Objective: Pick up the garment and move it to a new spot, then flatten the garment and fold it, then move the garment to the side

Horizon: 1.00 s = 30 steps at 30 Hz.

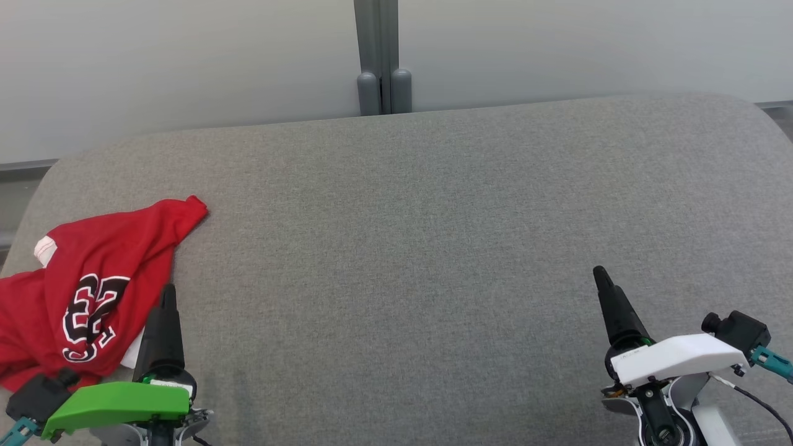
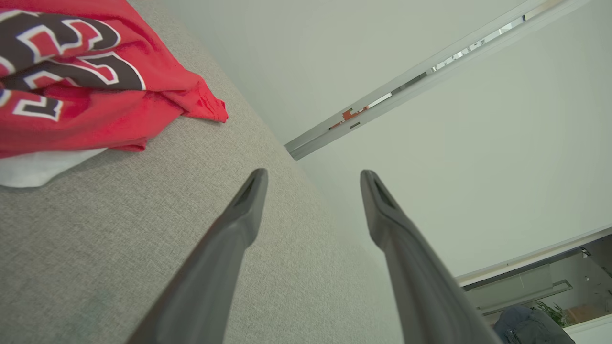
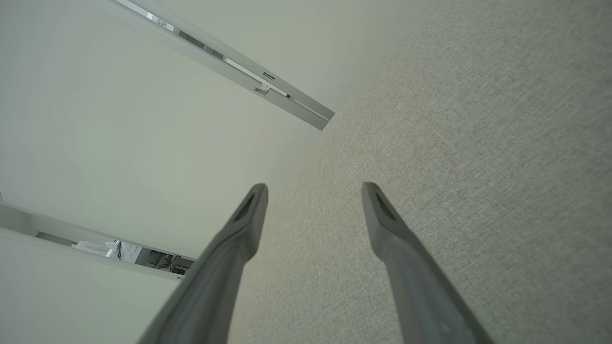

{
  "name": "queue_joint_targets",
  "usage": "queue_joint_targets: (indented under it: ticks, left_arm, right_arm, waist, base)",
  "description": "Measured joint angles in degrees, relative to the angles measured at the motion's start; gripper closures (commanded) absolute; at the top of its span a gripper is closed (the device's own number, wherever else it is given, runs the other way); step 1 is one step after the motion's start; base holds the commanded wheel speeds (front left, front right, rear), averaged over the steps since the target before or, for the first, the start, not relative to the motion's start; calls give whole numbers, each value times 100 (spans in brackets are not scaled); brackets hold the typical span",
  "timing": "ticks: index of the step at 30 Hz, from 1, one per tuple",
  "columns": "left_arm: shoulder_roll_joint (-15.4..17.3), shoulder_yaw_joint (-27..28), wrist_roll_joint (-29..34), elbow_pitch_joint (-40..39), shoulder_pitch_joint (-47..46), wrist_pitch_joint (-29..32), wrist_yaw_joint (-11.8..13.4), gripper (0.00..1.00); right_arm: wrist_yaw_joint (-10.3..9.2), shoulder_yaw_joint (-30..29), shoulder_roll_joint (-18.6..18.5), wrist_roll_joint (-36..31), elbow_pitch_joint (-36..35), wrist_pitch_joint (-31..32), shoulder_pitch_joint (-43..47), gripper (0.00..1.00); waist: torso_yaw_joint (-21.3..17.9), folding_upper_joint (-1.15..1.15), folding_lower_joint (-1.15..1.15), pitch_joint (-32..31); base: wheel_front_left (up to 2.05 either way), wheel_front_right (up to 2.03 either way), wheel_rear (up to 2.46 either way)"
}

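The garment (image 1: pixel 105 260), a red jersey with black, white-edged numerals, is lying crumpled at the left end of the grey fabric-covered table (image 1: pixel 396 248), close to the robot's side. One red corner is pointing out toward the middle of the table, and a bit of white cloth is peeking out from under its near edge. In the left wrist view the garment (image 2: pixel 95 110) is sitting to the upper left of the fingers, resting on the table (image 2: pixel 95 239) and apart from them.

The left gripper (image 1: pixel 166 297), under its green cover, is hanging just beside the garment's right edge. Its jaws are standing wide apart and grasping nothing, as the left wrist view of the left gripper (image 2: pixel 313 179) is showing.

The right gripper (image 1: pixel 604 282), under its white cover, is hovering over bare fabric at the table's right side, well apart from the garment. The right gripper (image 3: pixel 313 188) is likewise spread wide and empty, with the table (image 3: pixel 478 167) beneath it.

A pale wall (image 1: pixel 186 62) with a grey post (image 1: pixel 384 56) is standing behind the table.
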Motion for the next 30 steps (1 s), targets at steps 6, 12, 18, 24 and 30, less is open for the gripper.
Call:
queue_joint_targets:
  ticks: [6,12,18,24,30]
  left_arm:
    - [0,-125,624,-111,57,-123,136,0]
    - [2,-200,1126,-227,83,-242,215,0]
    - [4,-278,1671,-363,129,-357,274,0]
    - [5,-318,2114,-461,169,-460,336,0]
    - [7,-352,2526,-561,200,-554,347,0]
  right_arm:
    - [0,127,-2,-505,-71,-123,5,0]
    - [0,216,-4,-970,-109,-249,10,0]
    - [0,330,-7,-1454,-140,-365,13,0]
    - [1,377,-12,-1863,-174,-461,18,0]
    - [1,485,-14,-2257,-177,-569,19,0]
  waist:
    - [3,0,0,4]
    - [-3,0,0,11]
    - [-4,0,0,10]
    - [5,0,0,9]
    - [14,0,0,14]
  base:
    - [0,0,0]
    - [0,0,0]
    - [0,0,0]
    - [0,0,0]
    - [0,0,0]
